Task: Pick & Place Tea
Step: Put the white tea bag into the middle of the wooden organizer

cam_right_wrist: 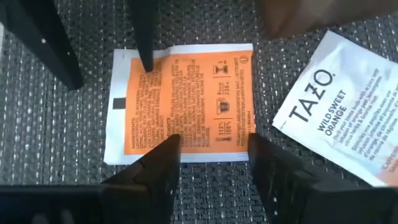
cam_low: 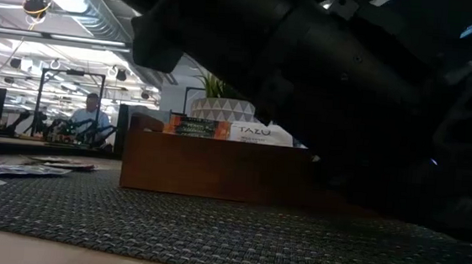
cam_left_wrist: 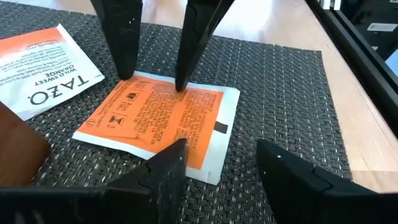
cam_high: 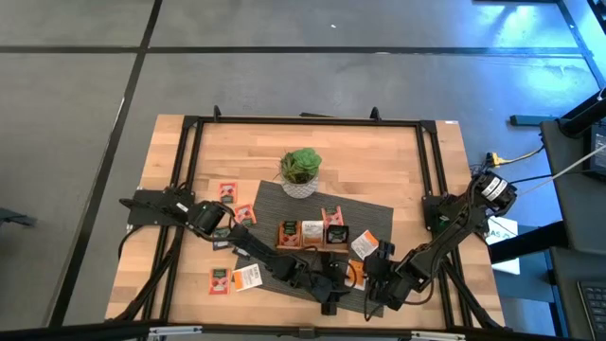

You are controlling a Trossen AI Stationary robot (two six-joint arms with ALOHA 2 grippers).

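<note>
An orange tea sachet (cam_left_wrist: 161,121) (cam_right_wrist: 180,99) lies flat on the dark woven mat (cam_left_wrist: 280,81), near the table's front edge (cam_high: 352,275). Both grippers stand open over it, from opposite sides. My right gripper (cam_right_wrist: 213,140) points steeply down, one fingertip (cam_left_wrist: 180,87) over the print and the other at the sachet's edge. My left gripper (cam_left_wrist: 221,149) slants down; one finger (cam_right_wrist: 149,65) is over the sachet, the other over bare mat. A white tea sachet (cam_right_wrist: 336,124) lies beside it on the mat. My right gripper's fingertips (cam_left_wrist: 127,74) come down onto the orange sachet's upper face from above, but I cannot tell whether they touch it. The sachet lies flat on the mat, not pinched. My left gripper's finger (cam_left_wrist: 177,149) hangs over the sachet's near edge; I cannot tell if it touches.
The wooden tray (cam_high: 312,235) with upright sachets stands just behind the grippers on the mat, and the plant pot (cam_high: 300,170) farther back. More sachets lie on the bare table at the left (cam_high: 227,192) (cam_high: 232,278). In the low view the arms hide most of the scene behind the tray (cam_low: 216,168).
</note>
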